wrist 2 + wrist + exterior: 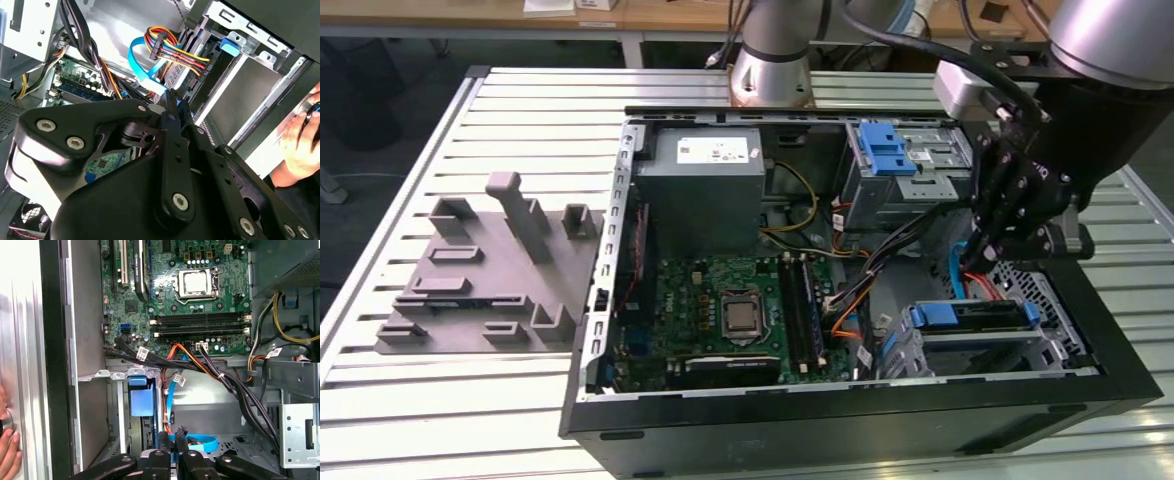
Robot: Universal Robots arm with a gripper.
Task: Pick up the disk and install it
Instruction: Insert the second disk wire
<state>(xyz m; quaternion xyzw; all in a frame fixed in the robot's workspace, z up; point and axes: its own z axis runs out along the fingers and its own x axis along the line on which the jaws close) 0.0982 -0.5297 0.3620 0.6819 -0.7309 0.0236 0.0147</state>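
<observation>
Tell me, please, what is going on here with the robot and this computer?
A robot arm is working inside an open computer case that lies on a slatted table. Its gripper hangs over the drive bays at the exterior view's right. The disk, in its blue carrier, sits in a bay just below the gripper. In both wrist views a person's hand is beside the case.

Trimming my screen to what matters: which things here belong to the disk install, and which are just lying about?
Job in hand:
open computer case
disk, seated inside it
gripper, inside the case near the disk

Lying about:
grey fixture block on the table
grey metal box
a person's hand beside the case
</observation>
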